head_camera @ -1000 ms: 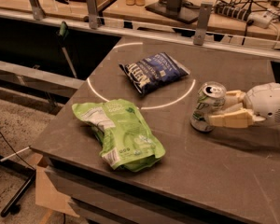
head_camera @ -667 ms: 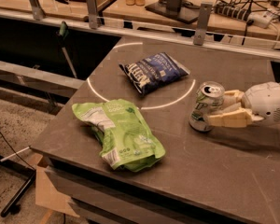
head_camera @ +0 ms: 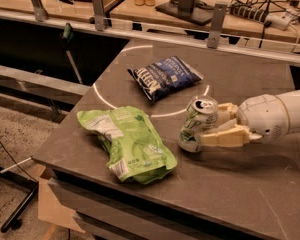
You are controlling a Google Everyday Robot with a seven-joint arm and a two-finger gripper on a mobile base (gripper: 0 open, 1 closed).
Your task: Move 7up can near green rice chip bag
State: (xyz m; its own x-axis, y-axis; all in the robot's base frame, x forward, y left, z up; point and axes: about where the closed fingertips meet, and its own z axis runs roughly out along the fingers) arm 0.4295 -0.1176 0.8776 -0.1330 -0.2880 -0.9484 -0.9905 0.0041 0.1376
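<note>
The 7up can (head_camera: 196,123) is silver and green with its pull-tab top showing. It tilts right, at the middle right of the dark table (head_camera: 240,79). My gripper (head_camera: 214,125) comes in from the right edge and is shut on the can, one cream finger behind it and one in front. The green rice chip bag (head_camera: 126,143) lies flat and crinkled at the front left of the table. A narrow strip of table separates the can from the bag's right edge.
A dark blue chip bag (head_camera: 163,76) lies behind the can, toward the table's middle. A white arc is marked on the tabletop. A rail with metal posts (head_camera: 217,18) runs behind the table. The table's front edge is near the green bag.
The gripper has carried the can a little to the left, toward the green bag, and the can now tilts more. The bags have not moved.
</note>
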